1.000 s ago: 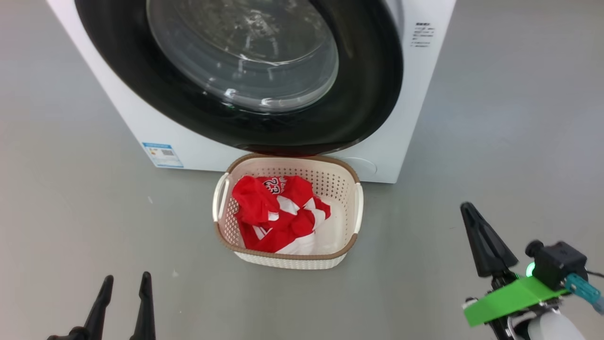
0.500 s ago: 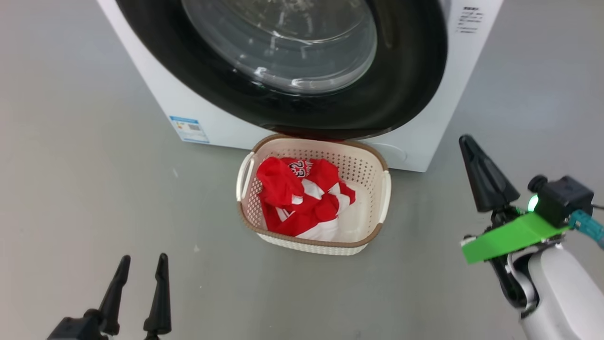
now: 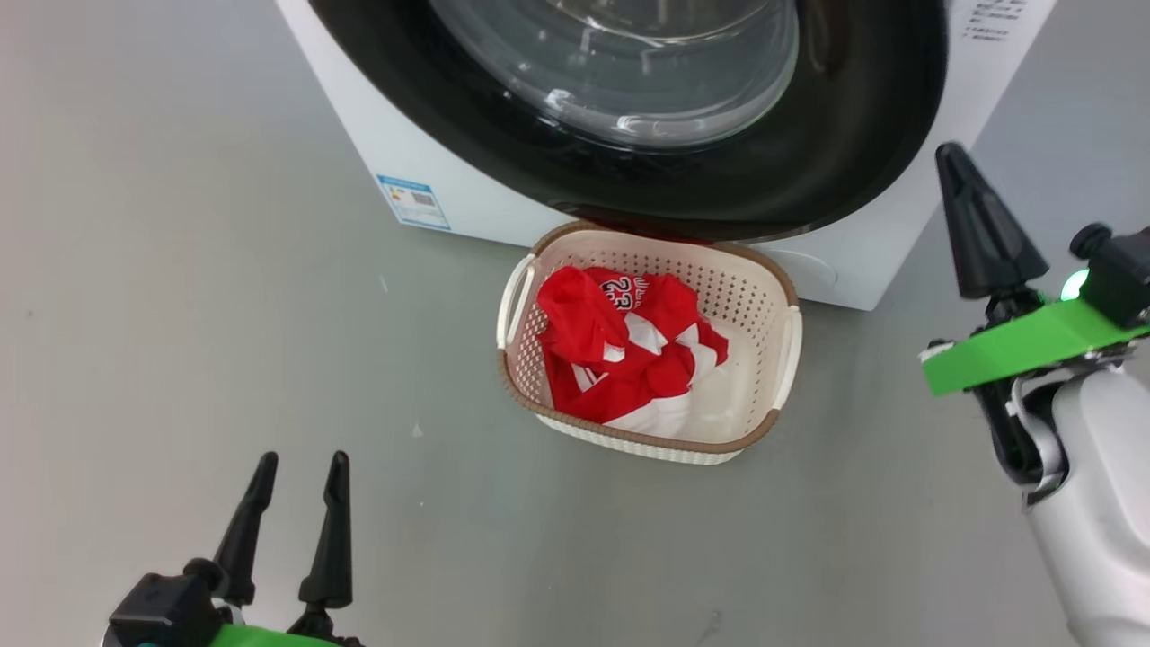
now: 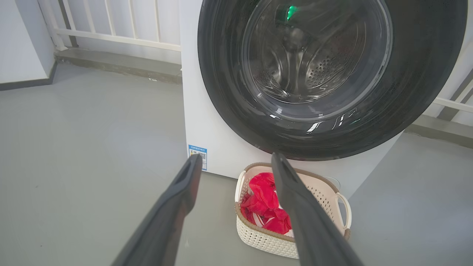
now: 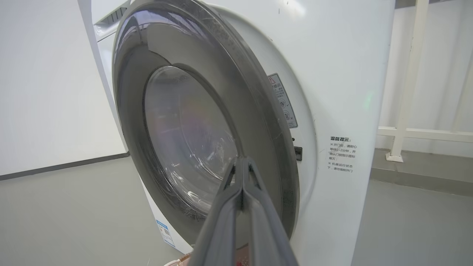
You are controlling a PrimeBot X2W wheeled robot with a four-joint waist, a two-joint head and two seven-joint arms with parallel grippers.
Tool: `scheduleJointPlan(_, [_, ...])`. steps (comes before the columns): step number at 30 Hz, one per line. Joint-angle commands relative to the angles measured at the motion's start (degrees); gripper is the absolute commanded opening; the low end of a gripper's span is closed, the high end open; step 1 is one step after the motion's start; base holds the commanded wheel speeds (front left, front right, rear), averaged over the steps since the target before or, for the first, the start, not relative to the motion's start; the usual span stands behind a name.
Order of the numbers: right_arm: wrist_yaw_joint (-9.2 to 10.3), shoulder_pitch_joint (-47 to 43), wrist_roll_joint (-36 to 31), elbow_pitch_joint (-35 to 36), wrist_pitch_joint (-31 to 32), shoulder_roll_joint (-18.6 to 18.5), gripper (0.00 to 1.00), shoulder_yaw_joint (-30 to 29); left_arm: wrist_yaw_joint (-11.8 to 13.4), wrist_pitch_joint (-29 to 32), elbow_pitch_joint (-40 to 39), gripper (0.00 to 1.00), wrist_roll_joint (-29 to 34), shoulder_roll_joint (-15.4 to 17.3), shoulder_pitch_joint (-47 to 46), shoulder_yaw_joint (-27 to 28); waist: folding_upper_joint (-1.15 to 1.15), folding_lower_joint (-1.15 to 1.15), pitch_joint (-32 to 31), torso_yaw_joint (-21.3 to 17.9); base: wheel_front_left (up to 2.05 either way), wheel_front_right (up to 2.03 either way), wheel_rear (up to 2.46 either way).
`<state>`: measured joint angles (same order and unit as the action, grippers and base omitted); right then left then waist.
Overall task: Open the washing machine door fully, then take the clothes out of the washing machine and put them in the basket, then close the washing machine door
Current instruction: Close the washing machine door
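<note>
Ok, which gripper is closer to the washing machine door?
Right. The right gripper sits just off the right edge of the washing machine door; the left gripper hangs back over the floor, well short of it.

Right tool pinched shut, washing machine door, white washing machine

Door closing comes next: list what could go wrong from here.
1. The washing machine door looks ajar, latch slot exposed; the shut right jaws may slide on its glossy face and leave it unlatched.
2. The basket sits just below the door's lower edge; a low arm sweep could knock it.
</note>
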<state>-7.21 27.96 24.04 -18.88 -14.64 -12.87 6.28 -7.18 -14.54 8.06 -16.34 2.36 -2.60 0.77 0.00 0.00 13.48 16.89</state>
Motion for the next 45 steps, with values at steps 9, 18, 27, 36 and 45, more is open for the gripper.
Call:
scheduleJointPlan(9, [-0.28,6.83,0.51,-1.98,-0.36,-1.68,0.0,-0.16,-0.31,-0.46,-1.66,1.0,-1.61,0.53,-2.83,0.05,0.0,0.0,2.78,3.56,0.0,0.0,0.0])
scheduleJointPlan(18, [-0.28,11.13,1.18,-4.18,-0.36,-2.69,0.0,-1.8,-0.31,-0.46,-2.03,1.0,-2.72,0.52,-4.09,-1.34,0.0,0.0,5.01,5.66,0.0,0.0,0.0])
scheduleJointPlan(27, [-0.28,15.45,1.01,-5.96,-0.36,-3.87,0.0,-4.67,-0.31,-0.46,-2.69,1.0,-3.8,0.52,-5.57,-2.56,0.0,0.0,7.89,7.32,0.0,0.0,0.0])
scheduleJointPlan(36, [-0.28,19.18,0.64,-6.77,-0.36,-5.19,0.0,-7.4,-0.31,-0.46,-3.19,1.0,-4.74,0.52,-6.78,-3.76,0.0,0.0,10.23,8.9,0.0,0.0,0.0])
scheduleJointPlan(45, [-0.28,22.42,-0.69,-6.19,-0.36,-4.87,0.0,-10.55,-0.31,-0.46,-3.45,1.0,-5.38,0.52,-7.61,-4.49,0.0,0.0,11.7,9.76,0.0,0.0,0.0])
